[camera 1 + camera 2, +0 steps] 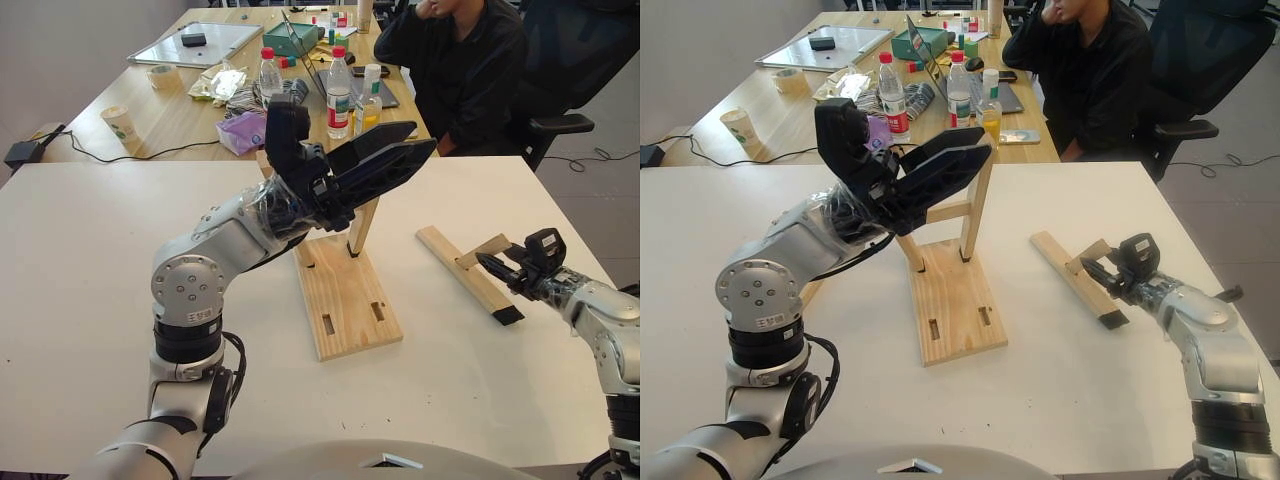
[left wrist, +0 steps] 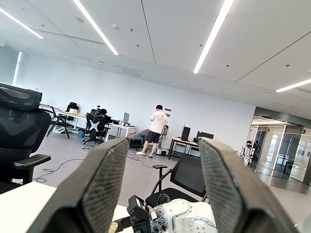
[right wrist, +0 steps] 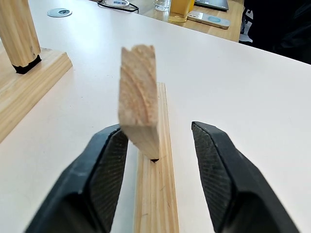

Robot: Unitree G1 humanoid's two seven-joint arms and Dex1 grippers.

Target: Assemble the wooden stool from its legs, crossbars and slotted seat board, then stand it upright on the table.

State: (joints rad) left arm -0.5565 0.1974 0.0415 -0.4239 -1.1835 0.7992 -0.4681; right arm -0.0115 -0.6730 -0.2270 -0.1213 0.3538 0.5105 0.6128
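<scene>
Pine seat board (image 1: 350, 300) lies flat on the white desk (image 1: 100, 280). Two legs (image 1: 975, 210) stand in its far slots, and the two near slots (image 1: 378, 311) are bare. The second leg piece (image 1: 455, 262) lies well apart to the right, its short crossbar (image 3: 139, 97) sticking up.

The right gripper (image 1: 492, 268) straddles that crossbar with fingers (image 3: 104, 170) apart, one just beside the wood, nothing clamped. The step in hand looks like taking up this piece. It would go best by closing squarely on the crossbar near the joint, so the long leg does not swing, then lifting clear before turning toward the bare slots.

The left gripper (image 1: 425, 137) hangs above the standing legs, fingers spread and empty, in the likely path to the board. It should steady the board or move aside. Bottles (image 1: 339, 95) and a paper cup (image 1: 120, 125) crowd the other desk behind, well apart from the work.
</scene>
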